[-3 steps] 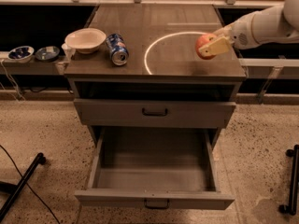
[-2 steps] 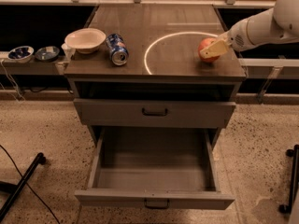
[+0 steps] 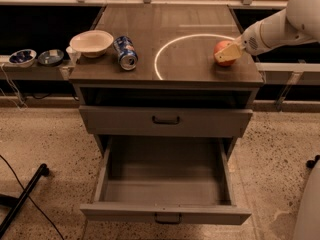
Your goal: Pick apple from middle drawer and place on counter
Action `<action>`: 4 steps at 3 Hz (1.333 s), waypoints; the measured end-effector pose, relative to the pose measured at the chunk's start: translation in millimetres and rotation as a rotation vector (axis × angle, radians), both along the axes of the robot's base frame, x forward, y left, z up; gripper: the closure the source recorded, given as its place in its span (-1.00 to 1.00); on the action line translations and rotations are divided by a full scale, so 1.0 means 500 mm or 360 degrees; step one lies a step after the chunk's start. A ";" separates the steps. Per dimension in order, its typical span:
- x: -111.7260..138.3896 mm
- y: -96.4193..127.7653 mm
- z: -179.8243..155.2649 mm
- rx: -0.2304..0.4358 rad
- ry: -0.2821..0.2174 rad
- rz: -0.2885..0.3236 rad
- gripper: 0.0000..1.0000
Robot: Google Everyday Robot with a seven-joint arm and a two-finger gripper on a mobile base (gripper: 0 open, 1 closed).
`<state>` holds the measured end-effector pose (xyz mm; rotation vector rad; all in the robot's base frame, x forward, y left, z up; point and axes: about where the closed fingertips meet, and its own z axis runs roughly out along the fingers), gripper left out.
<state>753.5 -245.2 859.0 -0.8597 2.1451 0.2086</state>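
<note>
The red-orange apple (image 3: 220, 49) sits low on the counter (image 3: 190, 29), on the right side of the white circle near the right edge. My gripper (image 3: 227, 53) reaches in from the right on a white arm and is letting go of the apple, with a pale yellowish finger (image 3: 231, 52) across its front. The middle drawer (image 3: 165, 215) is pulled far out below the closed top drawer front (image 3: 165, 120). Its inside is empty.
A white bowl (image 3: 91, 42) and a blue can (image 3: 125, 53) lying on its side are on the counter's left part. Two small bowls (image 3: 22, 57) sit on the side shelf at left. A black stand leg (image 3: 22, 199) crosses the floor at lower left.
My gripper has moved the apple slightly right and down, toward the counter surface. The drawer, bowl and can have not moved.
</note>
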 end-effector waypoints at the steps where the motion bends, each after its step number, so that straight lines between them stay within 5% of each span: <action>1: 0.000 0.000 0.000 0.0000 0.0000 0.0000 -0.91; 2: -0.006 -0.008 0.021 0.0067 -0.0115 0.0171 -1.00; 3: -0.038 -0.019 0.065 0.0166 -0.0247 0.0447 -1.00; 4: -0.052 -0.024 0.113 0.0087 -0.0349 0.0582 -1.00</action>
